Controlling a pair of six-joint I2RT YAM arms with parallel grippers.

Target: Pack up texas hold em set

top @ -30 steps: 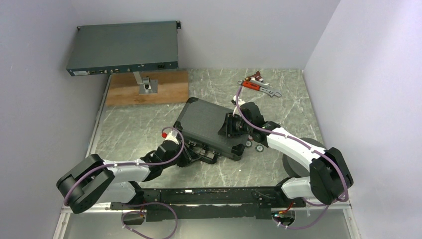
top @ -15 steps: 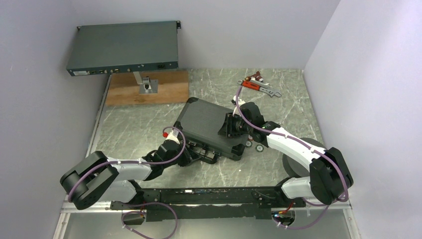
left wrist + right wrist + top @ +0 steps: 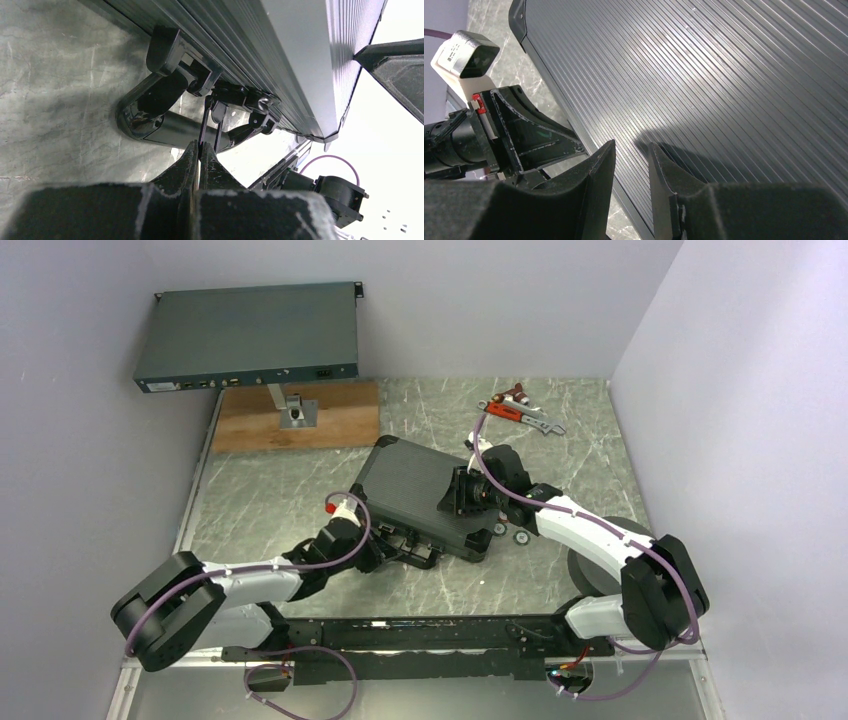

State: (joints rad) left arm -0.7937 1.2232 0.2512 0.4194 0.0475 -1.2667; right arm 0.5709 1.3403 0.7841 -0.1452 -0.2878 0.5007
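Note:
The black ribbed case [image 3: 415, 488] of the texas hold em set lies closed on the marble table. My left gripper [image 3: 384, 548] is at its front edge by the handle [image 3: 150, 120]. It is shut, its tips [image 3: 200, 148] pinching the thin wire loop of the latch [image 3: 240, 97]. My right gripper [image 3: 455, 502] hovers just over the lid's near right part [image 3: 704, 75], its fingers [image 3: 631, 145] a little apart with nothing between them. Two small round pieces [image 3: 520, 537] lie on the table by the case's right corner. Decks and the orange disc are out of view.
A grey-blue rack box [image 3: 250, 335] stands raised over a wooden board [image 3: 300, 418] at the back left. A red-handled wrench [image 3: 520, 415] lies at the back, right of centre. A grey round disc [image 3: 600, 545] sits under my right arm. Walls close in on left, back and right.
My left arm's elbow has shifted a little while its gripper stayed at the latch. The case and my right arm have not moved.

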